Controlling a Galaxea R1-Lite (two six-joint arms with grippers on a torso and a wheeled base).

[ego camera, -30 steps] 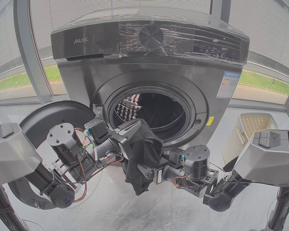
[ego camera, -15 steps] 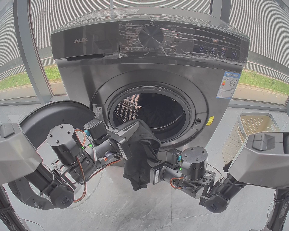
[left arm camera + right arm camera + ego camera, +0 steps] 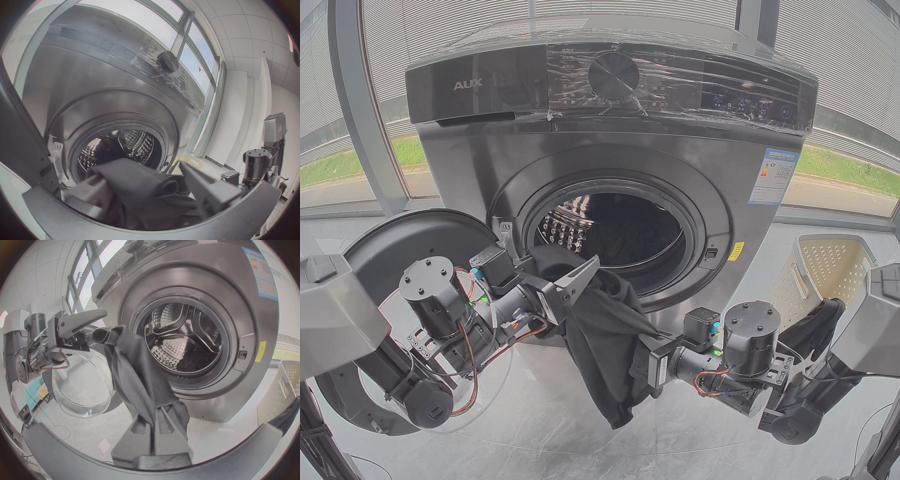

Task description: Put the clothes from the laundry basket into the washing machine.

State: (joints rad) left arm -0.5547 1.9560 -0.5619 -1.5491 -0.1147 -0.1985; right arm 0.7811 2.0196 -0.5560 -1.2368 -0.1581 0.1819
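Right gripper (image 3: 153,416) was nearest, low in front of the machine, fingers pinched tight on a fold of the dark garment (image 3: 606,350). A loose tail hung below that pinch, off the floor.

From there the cloth ran up and away to the left gripper (image 3: 569,281), so its long axis was a diagonal: low end at the right fingers, high end at the left. The left fingers were spread apart with the cloth draped between them, lying on them and not pinched as far as I could see. The upper left finger (image 3: 81,319) stood clear above the fabric.

Key relation: the left gripper sat just at the lower lip of the drum opening (image 3: 619,231), with the garment's top end still against that rim. The right gripper was well short of it and lower. So the left arm was nearer, and the opening lay ahead of and above the right fingers.

My read: the garment was being taken out of the drum, to be carried away from the machine by the right gripper. With only one real grip, a slip off the left fingers was the risk.

Door (image 3: 412,244) swung fully open on the robot's left, clear of the path. Inside the washing machine (image 3: 487,162), a dark heap (image 3: 190,360) lay on the drum floor. Laundry basket (image 3: 825,262) stood to the right, beside the machine, with something dark at its near rim; I couldn't tell if that was more clothing.
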